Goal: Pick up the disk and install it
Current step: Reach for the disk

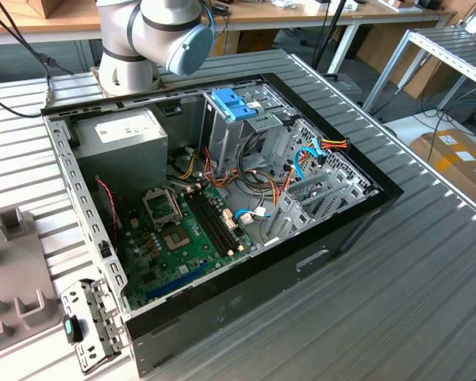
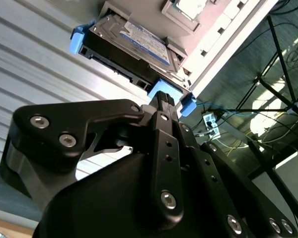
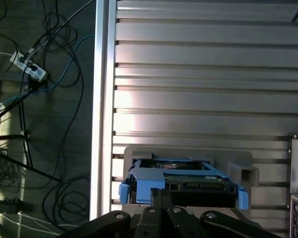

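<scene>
The exterior view showed the open computer case [image 1: 246,305]; the second wrist view showed the silver, blue-railed disk [image 2: 139,44], the gripper [image 2: 162,99] seemingly pinching its rail.

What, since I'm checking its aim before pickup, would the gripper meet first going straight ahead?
The disk: the gripper points at its blue rail, seemingly almost touching, though depth is unclear.

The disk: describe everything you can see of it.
The disk is a flat silver-grey metal drive with a blue and white label on one of its upright side faces and blue plastic rails along its sides. It stands upright on its edge in a grey holder on the ribbed table. The gripper is right at its blue front tab.
</scene>
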`<state>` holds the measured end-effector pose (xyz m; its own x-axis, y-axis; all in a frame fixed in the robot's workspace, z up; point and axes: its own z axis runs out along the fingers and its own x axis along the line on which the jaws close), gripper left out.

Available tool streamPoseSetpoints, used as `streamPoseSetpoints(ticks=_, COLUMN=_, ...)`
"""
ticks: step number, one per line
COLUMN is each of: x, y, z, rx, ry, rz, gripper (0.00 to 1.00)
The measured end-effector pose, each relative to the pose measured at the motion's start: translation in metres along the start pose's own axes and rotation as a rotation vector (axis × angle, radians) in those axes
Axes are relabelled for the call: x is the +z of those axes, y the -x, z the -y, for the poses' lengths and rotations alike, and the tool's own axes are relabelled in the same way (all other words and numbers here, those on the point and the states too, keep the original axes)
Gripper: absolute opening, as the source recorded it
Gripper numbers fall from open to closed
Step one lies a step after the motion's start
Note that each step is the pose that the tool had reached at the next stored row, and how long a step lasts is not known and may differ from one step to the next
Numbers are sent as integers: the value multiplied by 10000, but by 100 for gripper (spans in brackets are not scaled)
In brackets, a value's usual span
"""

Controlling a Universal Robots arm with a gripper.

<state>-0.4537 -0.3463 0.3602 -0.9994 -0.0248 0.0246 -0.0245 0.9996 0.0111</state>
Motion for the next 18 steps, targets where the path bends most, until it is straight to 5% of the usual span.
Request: streamPoseSetpoints(ticks=18, x=70, y=-58, z=63, rx=1, ry=-11, rz=4, gripper=11)
